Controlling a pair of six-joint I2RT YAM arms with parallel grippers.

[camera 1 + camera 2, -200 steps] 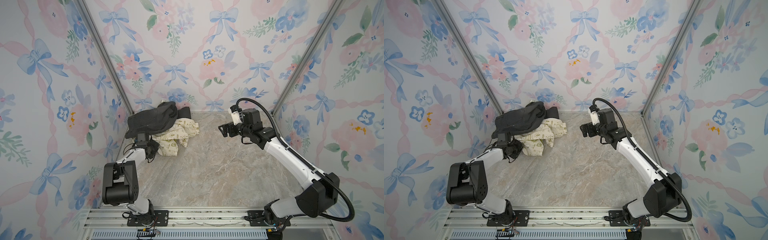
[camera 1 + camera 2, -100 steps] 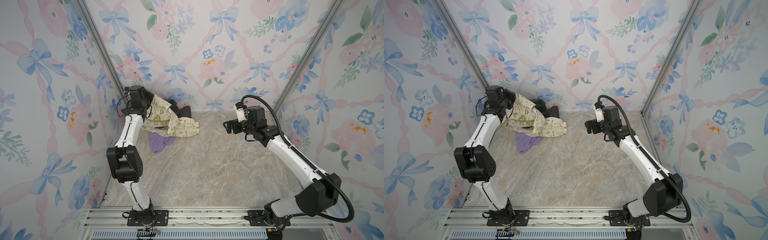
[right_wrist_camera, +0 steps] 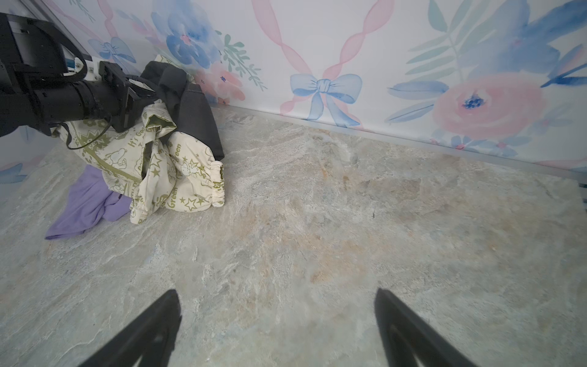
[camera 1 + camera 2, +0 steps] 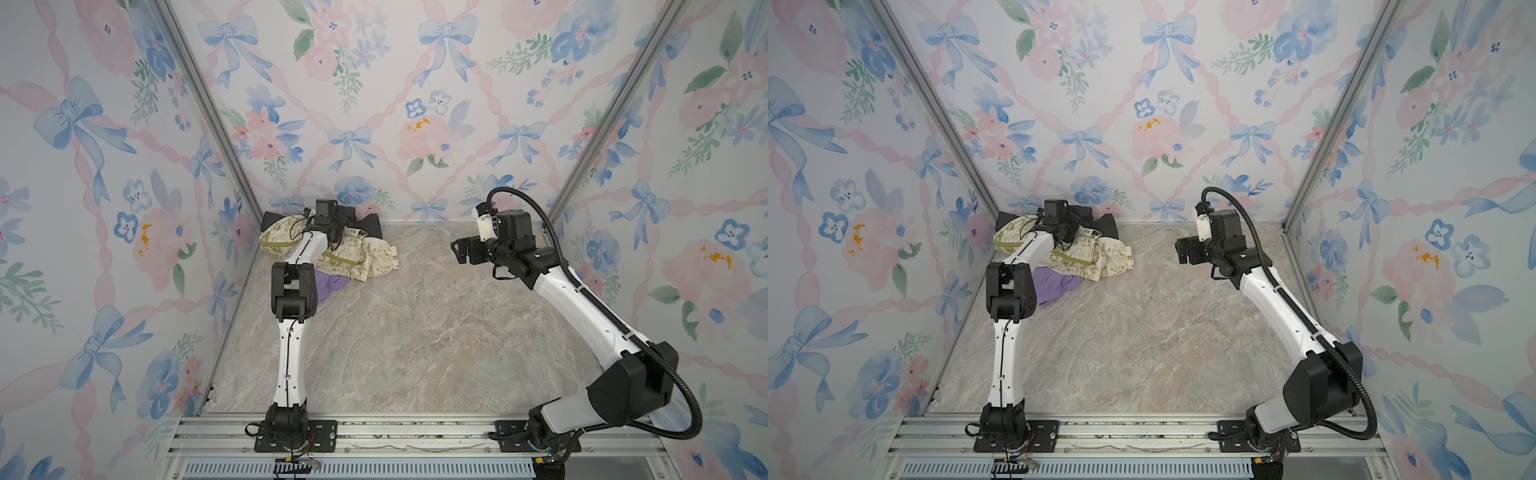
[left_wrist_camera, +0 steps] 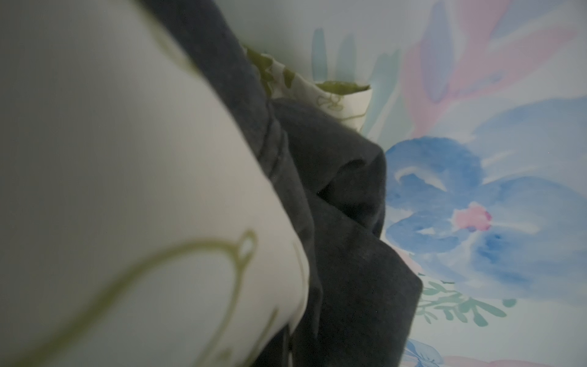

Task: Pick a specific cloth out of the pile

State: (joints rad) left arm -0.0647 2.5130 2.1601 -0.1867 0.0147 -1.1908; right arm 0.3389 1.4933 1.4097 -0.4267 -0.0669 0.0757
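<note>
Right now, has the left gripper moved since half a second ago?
Yes. The left gripper has dropped rightward, away from the corner post, onto the pile.

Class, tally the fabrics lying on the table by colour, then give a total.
Lavender cloth: 1
Cream cloth with olive-green print: 1
Dark grey garment: 1
Total: 3, if the dark fabric is a single piece; that cannot be told.

Both top views look steeply down on the whole surface (image 4: 415,332). The left wrist view sits right against the pile (image 5: 343,254); the right wrist view faces it low, from well apart.
</note>
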